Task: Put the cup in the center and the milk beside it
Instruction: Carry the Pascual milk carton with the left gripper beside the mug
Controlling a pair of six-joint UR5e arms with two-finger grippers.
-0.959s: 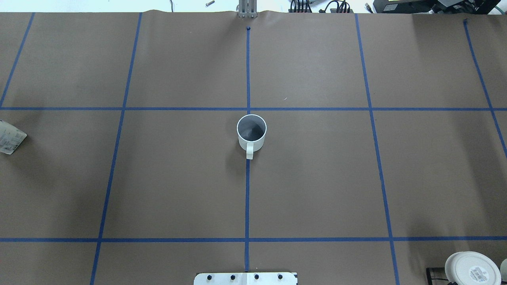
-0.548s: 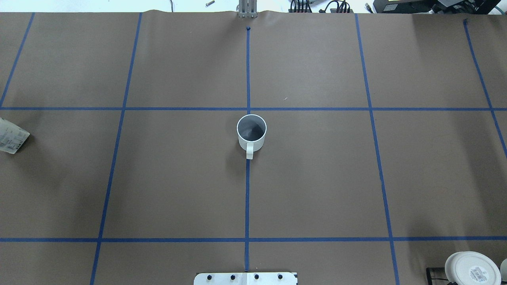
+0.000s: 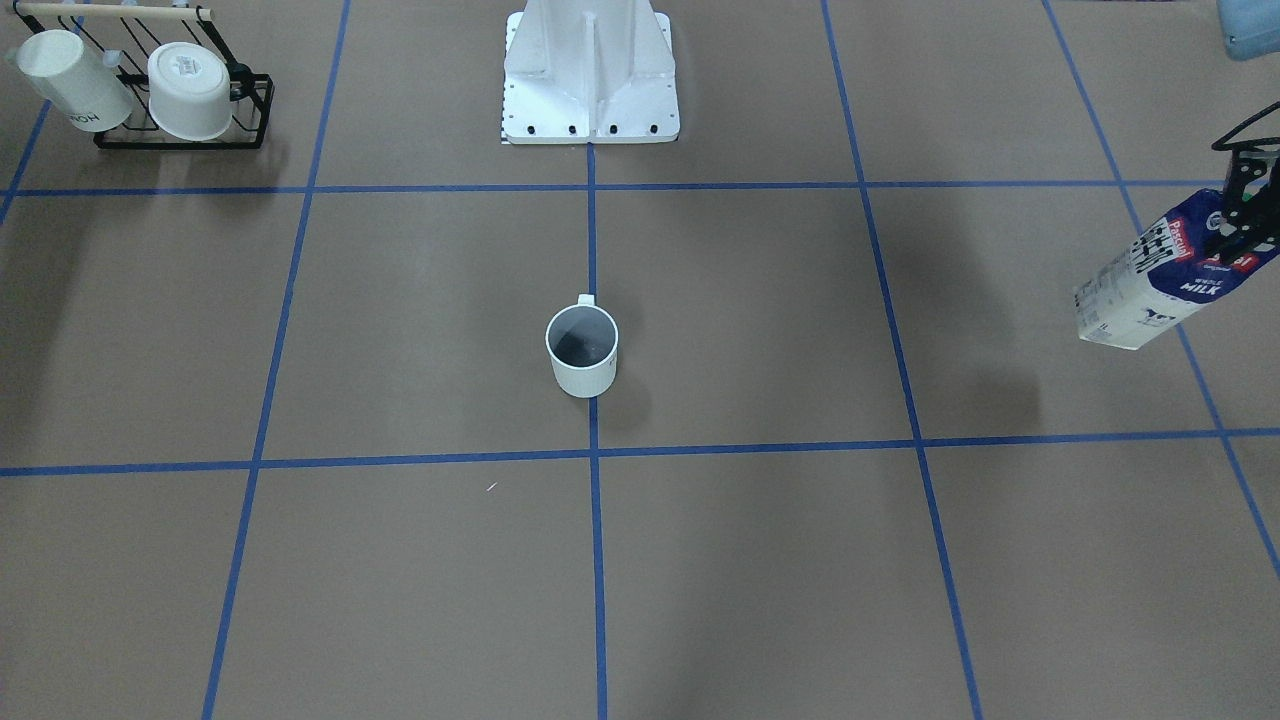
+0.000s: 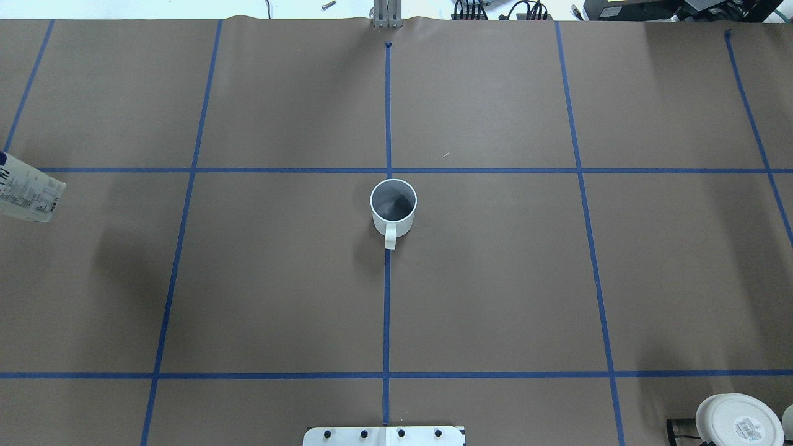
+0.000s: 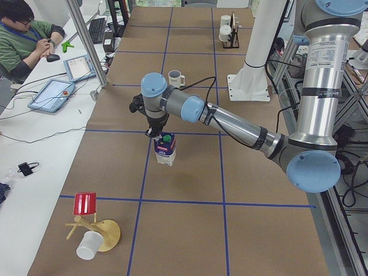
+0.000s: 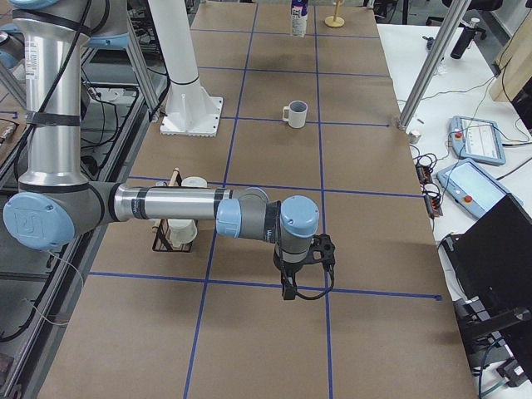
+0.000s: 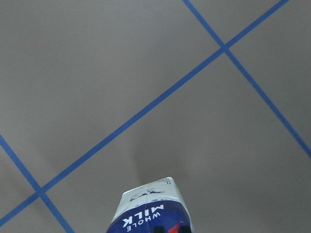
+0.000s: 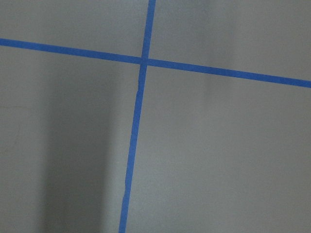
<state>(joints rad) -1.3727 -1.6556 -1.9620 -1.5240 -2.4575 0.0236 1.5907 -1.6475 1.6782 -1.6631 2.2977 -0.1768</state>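
Observation:
The cup stands upright on the center, on the blue tape line, with its handle toward the robot base. It also shows in the front-facing view. My left gripper is shut on the top of the milk and holds it above the table, far to the cup's left. The milk shows at the overhead view's left edge and in the left wrist view. My right gripper hangs low over bare table near the robot's right end. It is open.
A black rack with two white cups stands near the robot's right side. The white robot base is at the table's near edge. A red cup on a wooden stand and a white cup sit at the left end.
The milk carton has moved farther into the overhead view from the left edge, toward the table's far side and the middle. The cup has not moved.

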